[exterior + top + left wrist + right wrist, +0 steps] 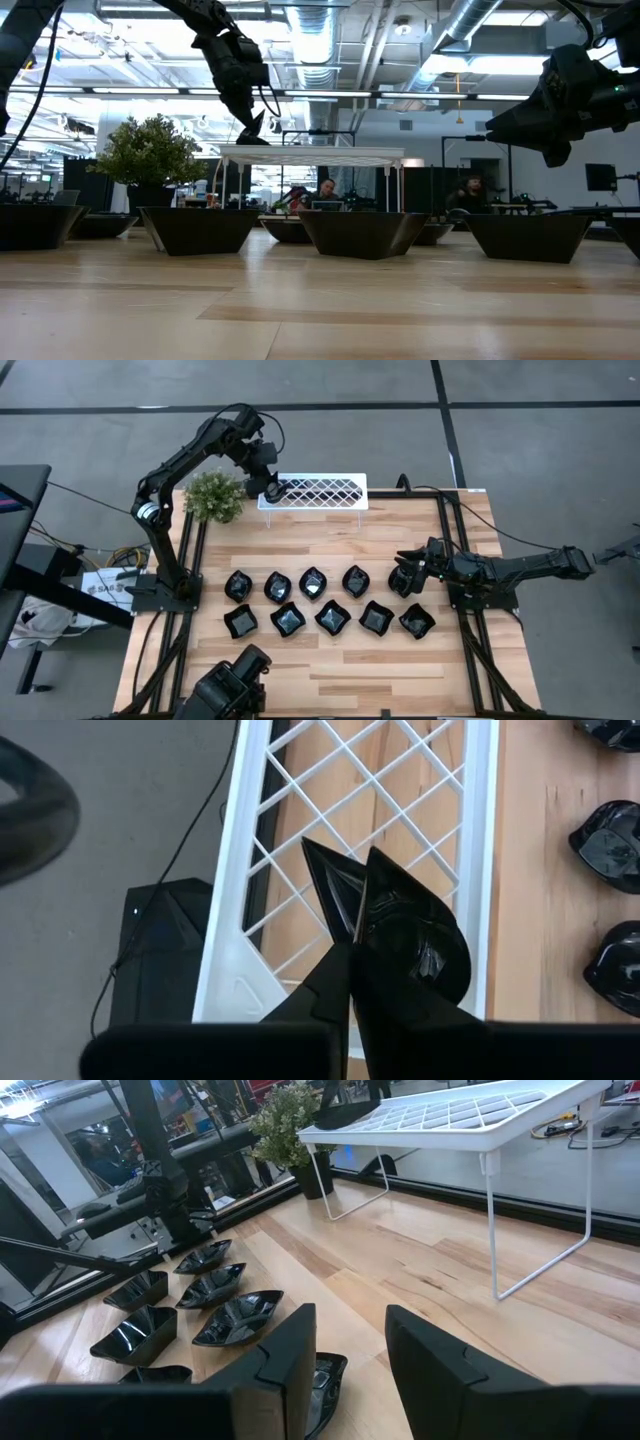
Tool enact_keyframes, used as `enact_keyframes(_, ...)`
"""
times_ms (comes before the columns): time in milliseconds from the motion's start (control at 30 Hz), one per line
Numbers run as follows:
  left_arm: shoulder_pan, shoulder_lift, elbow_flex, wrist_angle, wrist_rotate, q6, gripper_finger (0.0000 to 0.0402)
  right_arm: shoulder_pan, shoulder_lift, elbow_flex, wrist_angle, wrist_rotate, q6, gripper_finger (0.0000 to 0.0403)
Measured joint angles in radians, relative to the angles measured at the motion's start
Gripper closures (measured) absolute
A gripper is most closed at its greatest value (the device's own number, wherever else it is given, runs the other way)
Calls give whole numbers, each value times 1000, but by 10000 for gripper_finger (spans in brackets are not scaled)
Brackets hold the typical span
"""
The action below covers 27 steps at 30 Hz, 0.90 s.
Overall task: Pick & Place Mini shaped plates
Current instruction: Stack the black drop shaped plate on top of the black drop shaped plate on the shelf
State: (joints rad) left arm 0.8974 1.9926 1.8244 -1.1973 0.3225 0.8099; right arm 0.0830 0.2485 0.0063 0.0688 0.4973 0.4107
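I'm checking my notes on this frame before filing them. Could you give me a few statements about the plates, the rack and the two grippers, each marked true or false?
1. The left gripper holds a black teardrop plate above the white rack. True.
2. The right gripper is shut on a plate. False: its fingers stand open with nothing between them, over the right end of the plate rows.
3. Plates on the table lie in two rows. True: five leaf-shaped plates behind, five wavy-edged square plates in front.
4. The potted plant stands right of the rack. False: it stands at the rack's left end.
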Motion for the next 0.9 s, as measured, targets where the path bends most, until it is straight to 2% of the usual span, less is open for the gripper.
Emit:
enact_keyframes(467, -2, 0, 0, -8, 0, 0, 391, 0, 0, 0, 0, 0, 0, 284)
enact_keyframes(900, -10, 0, 0, 9, 0, -6, 362, 0, 0, 0, 0, 0, 0, 284)
